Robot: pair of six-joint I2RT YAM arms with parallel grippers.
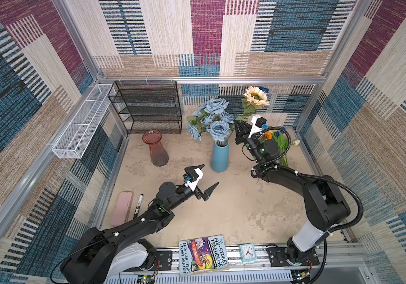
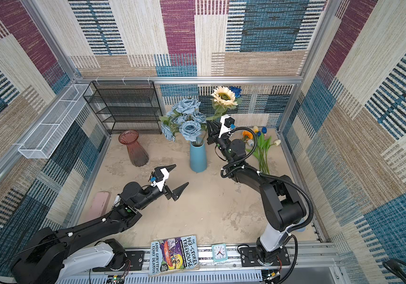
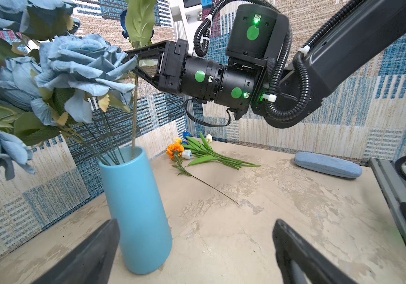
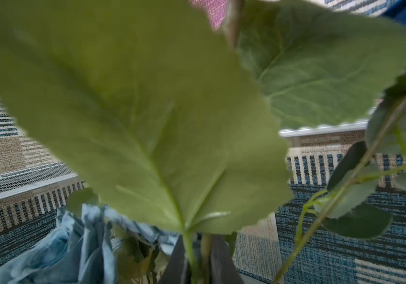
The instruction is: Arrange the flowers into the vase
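My right hand (image 1: pixel 237 125) is up beside the blue vase (image 1: pixel 219 157), above its mouth. Its two fingers are drawn nearly together with the sunflower (image 1: pixel 256 97) stem between them. In the right wrist view the stem lies against one finger (image 4: pixel 221 265), with a sliver of gap to the other. I cannot tell whether I am gripping the stem or only bracketing it. My left hand (image 1: pixel 209 174) hangs over the bench (image 1: pixel 234 209) in front of the vase, spread as wide as it goes and holding nothing.

The left wrist view shows most plainly that the sunflower's foot is inside the vase mouth, alongside the stems of the dusty-blue roses (image 3: pixel 84 64). It also shows a blue case (image 3: pixel 327 167) lying on the bench well to the right of the vase, which I cannot make out clearly from above. The right wrist view is mostly filled by a big green leaf (image 4: pixel 147 123).

The sunflower's stem leans to the right, foot down in the vase and head up top. A marigold (image 3: pixel 175 149) and the tulips (image 3: pixel 209 155) lie flat on the bench to the right of the vase, heads away from me and stems towards me.
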